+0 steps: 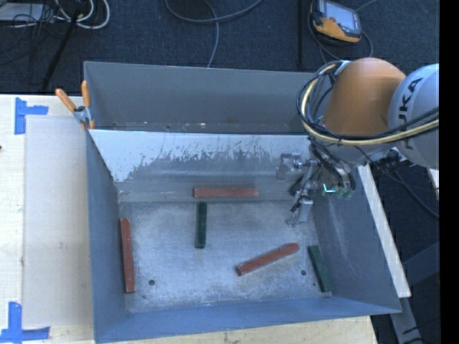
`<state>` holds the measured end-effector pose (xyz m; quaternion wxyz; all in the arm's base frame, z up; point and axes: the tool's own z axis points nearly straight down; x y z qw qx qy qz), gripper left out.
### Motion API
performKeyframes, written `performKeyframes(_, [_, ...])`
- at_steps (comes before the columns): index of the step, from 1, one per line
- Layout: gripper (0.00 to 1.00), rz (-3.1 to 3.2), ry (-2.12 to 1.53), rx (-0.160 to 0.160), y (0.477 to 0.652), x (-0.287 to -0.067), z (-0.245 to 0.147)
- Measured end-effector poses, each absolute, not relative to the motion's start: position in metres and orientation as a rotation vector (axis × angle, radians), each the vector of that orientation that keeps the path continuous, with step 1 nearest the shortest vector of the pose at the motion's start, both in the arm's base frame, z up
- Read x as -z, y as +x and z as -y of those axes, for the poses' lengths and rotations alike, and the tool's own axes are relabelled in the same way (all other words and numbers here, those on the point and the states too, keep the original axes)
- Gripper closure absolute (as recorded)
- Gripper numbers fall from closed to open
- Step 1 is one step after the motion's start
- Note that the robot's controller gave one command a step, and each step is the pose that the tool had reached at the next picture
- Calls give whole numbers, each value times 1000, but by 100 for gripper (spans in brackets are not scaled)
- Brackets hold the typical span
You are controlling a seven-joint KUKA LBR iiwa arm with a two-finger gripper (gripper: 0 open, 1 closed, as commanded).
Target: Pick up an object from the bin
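My gripper [297,211] hangs over the right side of the bin, near the right wall, with nothing visible between its fingers. Just below it on the floor lies a reddish-brown bar [267,259], slanted, its right end nearest the fingertips. A dark green bar [318,268] lies along the foot of the right wall, below and to the right of the gripper. Another reddish-brown bar [225,192] rests flat against the back wall, to the gripper's left.
A dark green bar [201,225] lies upright in the picture near the middle of the floor. A long reddish-brown bar [127,254] runs along the left wall. The arm with its orange cover and cables stands over the bin's upper right corner.
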<state>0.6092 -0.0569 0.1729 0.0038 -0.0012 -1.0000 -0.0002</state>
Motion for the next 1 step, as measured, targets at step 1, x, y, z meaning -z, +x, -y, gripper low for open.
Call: performKeyframes(1, [0,3130,-180,1,559,-127,84])
